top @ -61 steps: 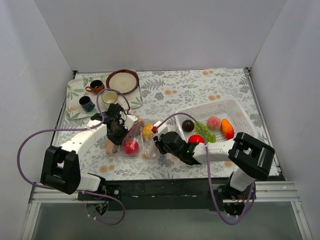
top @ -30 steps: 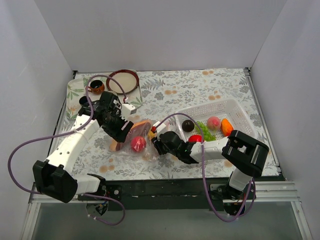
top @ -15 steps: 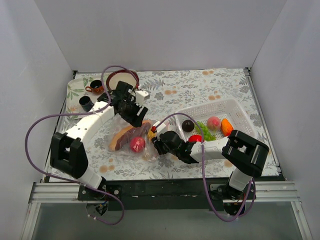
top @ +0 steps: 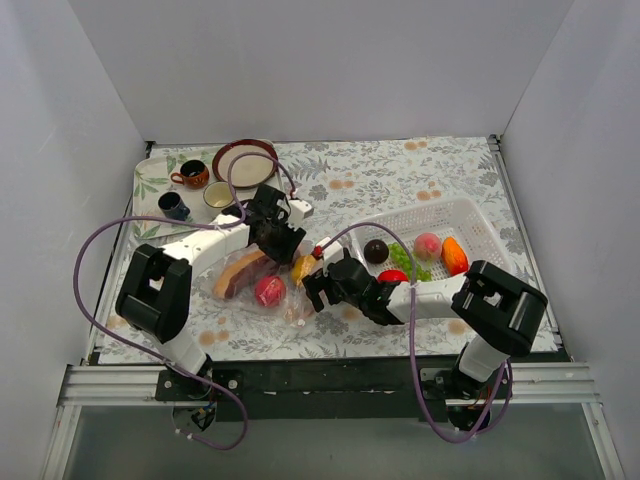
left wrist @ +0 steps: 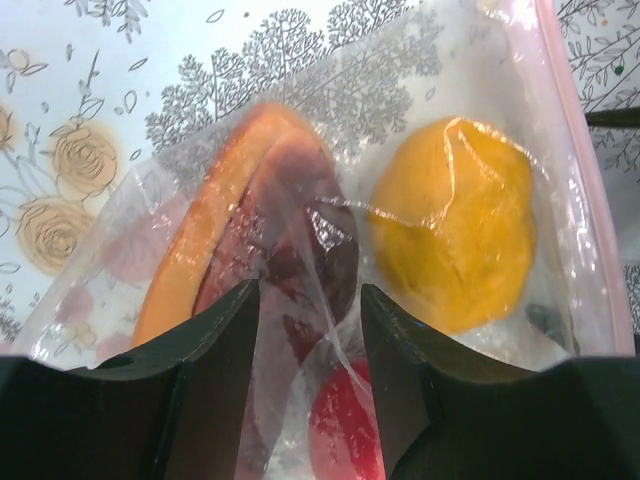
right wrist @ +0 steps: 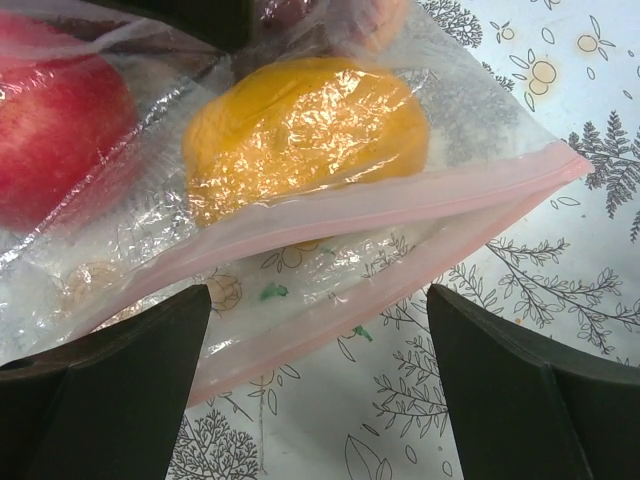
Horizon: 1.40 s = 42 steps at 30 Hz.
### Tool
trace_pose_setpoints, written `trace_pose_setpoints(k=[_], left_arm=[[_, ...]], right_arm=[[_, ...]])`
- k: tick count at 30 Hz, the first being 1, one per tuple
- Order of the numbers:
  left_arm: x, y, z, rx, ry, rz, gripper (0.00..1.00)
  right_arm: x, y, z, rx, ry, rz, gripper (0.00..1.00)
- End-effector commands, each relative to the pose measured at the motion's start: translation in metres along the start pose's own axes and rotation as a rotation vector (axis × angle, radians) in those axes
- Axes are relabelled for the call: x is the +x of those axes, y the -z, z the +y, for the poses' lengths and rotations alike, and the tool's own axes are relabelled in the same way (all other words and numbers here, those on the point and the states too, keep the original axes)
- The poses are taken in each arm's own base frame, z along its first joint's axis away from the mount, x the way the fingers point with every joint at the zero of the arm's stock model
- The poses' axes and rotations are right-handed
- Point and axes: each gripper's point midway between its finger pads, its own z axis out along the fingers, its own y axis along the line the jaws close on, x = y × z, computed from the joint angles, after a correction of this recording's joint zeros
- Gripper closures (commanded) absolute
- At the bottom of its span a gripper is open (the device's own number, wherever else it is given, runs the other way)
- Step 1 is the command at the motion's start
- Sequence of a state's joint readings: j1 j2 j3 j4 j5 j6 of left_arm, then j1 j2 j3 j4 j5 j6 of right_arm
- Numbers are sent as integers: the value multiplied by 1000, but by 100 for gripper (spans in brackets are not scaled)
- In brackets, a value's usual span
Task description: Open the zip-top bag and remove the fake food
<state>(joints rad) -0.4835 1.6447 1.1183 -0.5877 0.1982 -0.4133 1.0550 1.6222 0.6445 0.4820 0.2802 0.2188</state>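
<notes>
The zip-top bag [top: 262, 285] lies flat on the bench [top: 400, 180], just beside the white mesh basket [top: 470, 215] on the side toward the left arm. Its pink zip strip [right wrist: 400, 205] forms the edge nearest the basket. In the right wrist view the two halves of the strip run apart, so the mouth appears to be unsealed. Three pieces of fake food remain inside: an orange piece [right wrist: 300, 130] closest to the basket, then a red ball [top: 268, 291], and a brown-maroon long piece [left wrist: 270, 220] farthest from it. Other pieces already sit in the basket. The left gripper [left wrist: 308, 300] hovers above the bag, with a ridge of film seen between its narrowly spaced jaws. It is not pinching the film; the likely purpose is anchoring the bag. The right gripper [right wrist: 318, 300], jaws spread wide and holding nothing, faces the mouth from the basket side, presumably to enter and take the orange piece.
</notes>
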Motion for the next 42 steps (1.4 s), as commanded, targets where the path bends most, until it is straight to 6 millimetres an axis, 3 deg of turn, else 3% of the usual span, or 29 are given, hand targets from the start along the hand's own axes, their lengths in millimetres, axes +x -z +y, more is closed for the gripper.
trace_pose_setpoints(k=[1,12,16,21,26,28,31,32,34,37,38,42], left_arm=[[-8,-13,-9,11,-5,-28,57],[8,-25,-52,113,-28,47,59],[18,-21,-62,156,-62,87,59],[28,-6,-89,309,-103,115,60],[38,-2,-91,326,-127,149,60],[42,-7,-79,256,-132,160,61],[42,-10,-63,177,-128,154,64],[41,-12,-58,160,-123,154,65],[38,-14,-49,128,-101,149,66],[37,-19,-35,59,-88,153,67],[36,-20,-31,44,-83,154,67],[26,-21,-28,29,-66,136,67]], right_arm=[[-25,-6,6,-22,-39,-68,2],[-35,-15,34,-160,-35,-77,1],[-29,-23,31,-131,-28,-38,1],[-26,-28,26,-101,-17,-25,1],[-35,-23,22,-88,-2,-51,2],[-34,-19,23,-97,8,-47,9],[-34,-9,22,-105,10,-39,40],[-36,-2,21,-105,7,-44,57],[-30,7,18,-103,11,-21,67],[-26,27,12,-96,9,-22,73],[-35,37,11,-99,8,-46,78],[-43,63,1,-66,34,-51,79]])
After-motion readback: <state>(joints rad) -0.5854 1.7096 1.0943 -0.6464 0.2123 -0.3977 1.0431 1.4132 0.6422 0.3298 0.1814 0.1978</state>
